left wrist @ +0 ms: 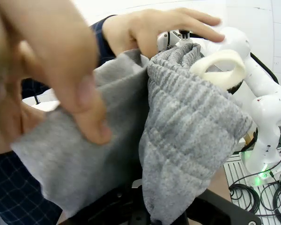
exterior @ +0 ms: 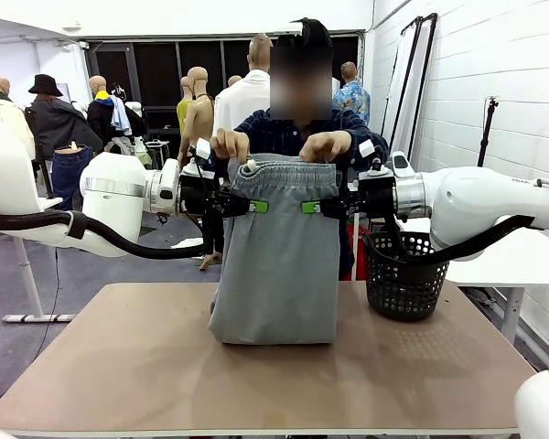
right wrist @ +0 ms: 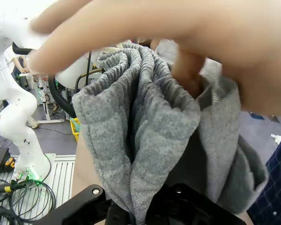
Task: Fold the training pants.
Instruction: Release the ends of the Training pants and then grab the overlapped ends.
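Left end effector (exterior: pixel 256 206) and right end effector (exterior: pixel 309 208) clench the training pants (exterior: pixel 279 274) between them, apparently holding the waist flat for folding.

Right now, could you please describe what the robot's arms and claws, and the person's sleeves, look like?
Both arms, the left arm and right arm, are rounded glossy white shells, each trailing a thick black cable. The left claw and right claw are black with green pads. The person's sleeves are dark blue with a fine check.
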Controlling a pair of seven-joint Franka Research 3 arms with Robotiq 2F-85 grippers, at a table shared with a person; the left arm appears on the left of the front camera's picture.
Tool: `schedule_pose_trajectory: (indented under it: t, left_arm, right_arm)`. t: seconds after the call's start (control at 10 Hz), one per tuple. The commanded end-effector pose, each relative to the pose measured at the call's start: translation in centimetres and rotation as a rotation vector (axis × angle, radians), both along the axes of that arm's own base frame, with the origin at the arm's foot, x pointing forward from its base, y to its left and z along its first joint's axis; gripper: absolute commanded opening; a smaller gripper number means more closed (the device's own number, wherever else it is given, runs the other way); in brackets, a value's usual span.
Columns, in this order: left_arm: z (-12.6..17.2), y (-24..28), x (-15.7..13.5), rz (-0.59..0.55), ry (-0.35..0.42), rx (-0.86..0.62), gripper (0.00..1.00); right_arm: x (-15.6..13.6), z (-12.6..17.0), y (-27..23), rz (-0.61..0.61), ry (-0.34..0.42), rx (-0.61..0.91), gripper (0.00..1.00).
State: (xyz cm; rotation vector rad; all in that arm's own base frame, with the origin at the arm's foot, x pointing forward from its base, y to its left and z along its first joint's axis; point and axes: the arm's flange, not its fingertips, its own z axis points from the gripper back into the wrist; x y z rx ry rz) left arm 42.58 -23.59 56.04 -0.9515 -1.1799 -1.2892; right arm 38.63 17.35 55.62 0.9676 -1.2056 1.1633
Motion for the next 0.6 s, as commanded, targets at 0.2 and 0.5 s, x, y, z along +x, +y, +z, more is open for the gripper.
schedule_pose_trajectory:
  t: [0.2, 0.5]
  left_arm:
    - [0.15, 0.0, -0.11, -0.001, 0.001, -0.011, 0.0]
    - [0.15, 0.0, -0.11, -0.001, 0.001, -0.011, 0.0]
  right_arm:
    - [-0.29, 0.36, 0.19, 0.003, -0.015, -0.002, 0.0]
    - [-0.29, 0.36, 0.19, 0.003, -0.015, -0.002, 0.0]
